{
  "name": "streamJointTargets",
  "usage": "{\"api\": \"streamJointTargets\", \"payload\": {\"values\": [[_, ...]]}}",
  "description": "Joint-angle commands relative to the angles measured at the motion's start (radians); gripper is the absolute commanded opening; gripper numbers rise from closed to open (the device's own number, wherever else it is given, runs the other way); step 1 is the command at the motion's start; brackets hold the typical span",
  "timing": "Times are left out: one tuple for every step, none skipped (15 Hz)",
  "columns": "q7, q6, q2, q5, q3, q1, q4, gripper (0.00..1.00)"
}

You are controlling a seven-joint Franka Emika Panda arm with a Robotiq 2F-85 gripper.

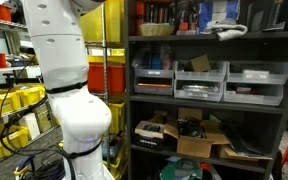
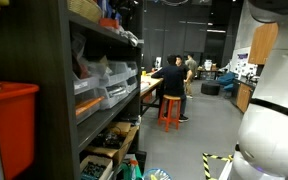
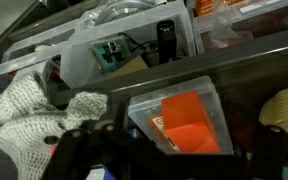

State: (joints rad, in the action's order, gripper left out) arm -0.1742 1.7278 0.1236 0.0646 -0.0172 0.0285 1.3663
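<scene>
Along the workshop aisle: dark metal shelf unit [image 1: 209,40], several tiers, seen in both exterior views. Beside it stands the white robot arm [image 1: 72,70], bulky and upright. Middle tier holds a row of plastic trays [image 1: 204,80]. Bottom tier holds an open cardboard box [image 1: 199,140]. Wrist view, close against a shelf edge: light grey knitted stuffed animal, just beside a clear bin [image 3: 216,100]. An orange packet [image 3: 189,120] lies inside that bin. Gripper [image 3: 169,150] hovers just in front of the bin, jaws spread wide, a dark finger [image 3: 69,150] at each side, holding nothing. Far background: red stool [image 2: 170,108].
</scene>
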Motion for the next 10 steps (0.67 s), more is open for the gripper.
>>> {"api": "streamJointTargets", "payload": {"values": [[-0.026,-0.047,-0.032,0.034,-0.013,-0.003,-0.059,1.0],[-0.027,-0.05,-0.037,0.037,-0.013,-0.003,-0.066,1.0],[-0.03,-0.052,-0.04,0.041,-0.014,-0.002,-0.073,1.0],[-0.033,-0.054,-0.041,0.042,-0.015,-0.002,-0.078,1.0],[-0.039,-0.057,-0.045,0.042,-0.014,-0.001,-0.085,1.0],[-0.048,-0.061,-0.049,0.045,-0.014,-0.001,-0.093,1.0],[-0.06,-0.073,-0.053,0.056,-0.015,0.0,-0.101,1.0],[-0.076,-0.087,-0.056,0.07,-0.016,0.0,-0.106,1.0],[-0.092,-0.106,-0.061,0.083,-0.017,0.0,-0.113,1.0],[-0.11,-0.123,-0.066,0.091,-0.018,-0.001,-0.12,1.0]]}}
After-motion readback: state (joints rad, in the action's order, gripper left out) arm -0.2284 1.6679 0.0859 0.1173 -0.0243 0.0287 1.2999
